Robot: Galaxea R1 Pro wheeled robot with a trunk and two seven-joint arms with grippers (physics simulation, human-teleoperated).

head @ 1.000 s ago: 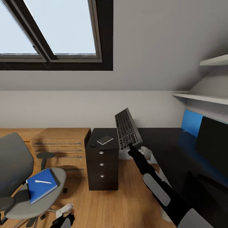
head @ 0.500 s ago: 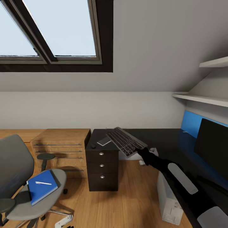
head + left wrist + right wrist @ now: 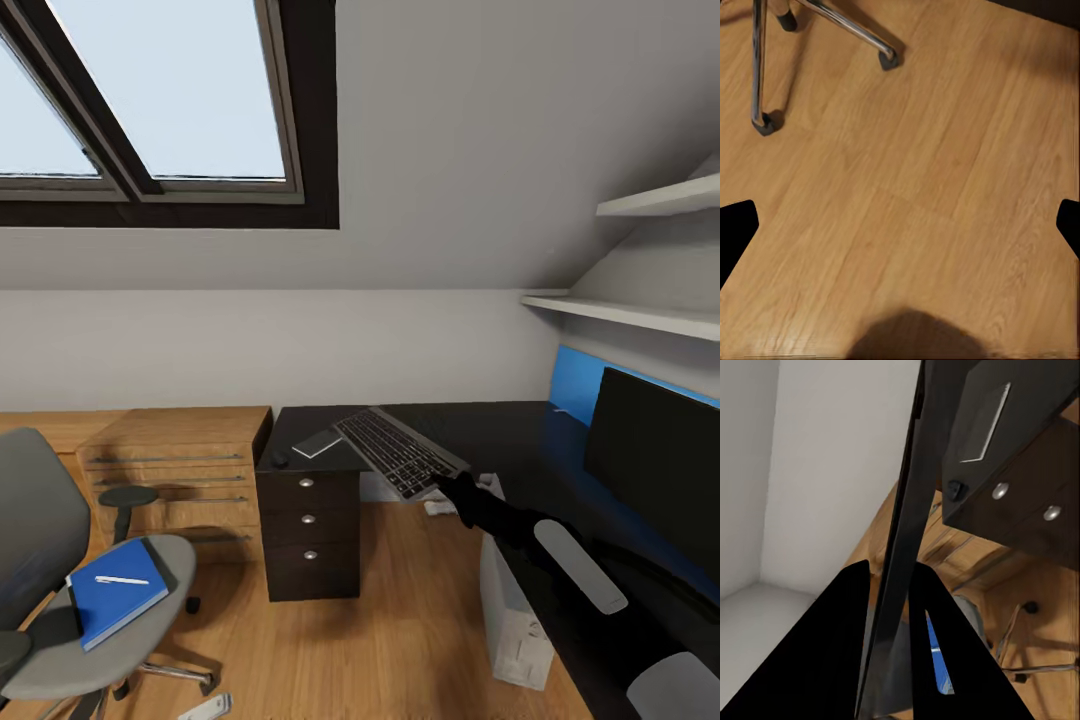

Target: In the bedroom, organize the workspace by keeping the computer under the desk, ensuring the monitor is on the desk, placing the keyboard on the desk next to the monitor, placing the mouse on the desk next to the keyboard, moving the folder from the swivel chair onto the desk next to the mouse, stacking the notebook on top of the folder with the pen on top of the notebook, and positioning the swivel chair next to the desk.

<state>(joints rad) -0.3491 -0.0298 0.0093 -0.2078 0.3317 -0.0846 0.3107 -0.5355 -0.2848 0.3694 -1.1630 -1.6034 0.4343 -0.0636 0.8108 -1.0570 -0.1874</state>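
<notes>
Change: keyboard (image 3: 400, 452) has tipped from near upright to almost flat, low over the tabletop (image 3: 500, 430).
Right pincer (image 3: 447, 487): clamped on the keyboard's near end, one finger on each face.
Axis: its length runs away from the pincer toward the notebook (image 3: 316, 442) and mouse (image 3: 280, 459), above the drawers.
Monitor (image 3: 650, 465): well apart from the keyboard, on the arm's far side.
Left pincer (image 3: 900, 225): fingers apart over bare floor.
Swivel chair (image 3: 70, 600): carries folder (image 3: 115, 590) and pen (image 3: 122, 580).

The keyboard (image 3: 400, 452) is held just above the desk (image 3: 520, 440), left of the monitor (image 3: 655, 465), swivel chair (image 3: 60, 590) far left
</notes>
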